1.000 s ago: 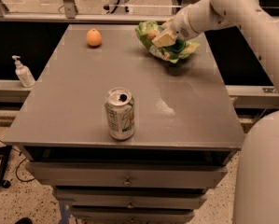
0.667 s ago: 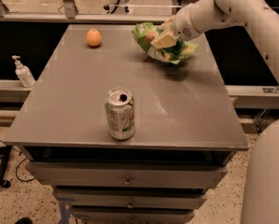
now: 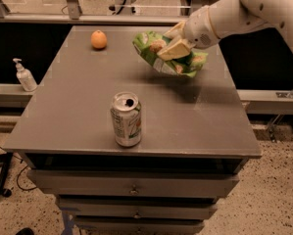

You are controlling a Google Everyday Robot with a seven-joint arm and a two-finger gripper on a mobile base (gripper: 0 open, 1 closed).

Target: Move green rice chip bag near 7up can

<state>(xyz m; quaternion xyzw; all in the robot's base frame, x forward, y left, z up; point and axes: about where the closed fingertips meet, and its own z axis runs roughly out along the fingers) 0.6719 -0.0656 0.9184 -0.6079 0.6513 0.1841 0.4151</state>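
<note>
Camera view, hand [image 3: 173,48] above table [image 3: 72,97], clamped on green rice chip bag [image 3: 150,52] — shifted nearer 7up can [image 3: 126,121]

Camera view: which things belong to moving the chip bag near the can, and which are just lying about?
Job: green rice chip bag, held off the table by the gripper just right of centre; 7up can, upright near the front edge.
Lying about: orange fruit, far left corner; pump bottle, on the ledge left of the table.

High front view; gripper [image 3: 172,42] upper right
</note>
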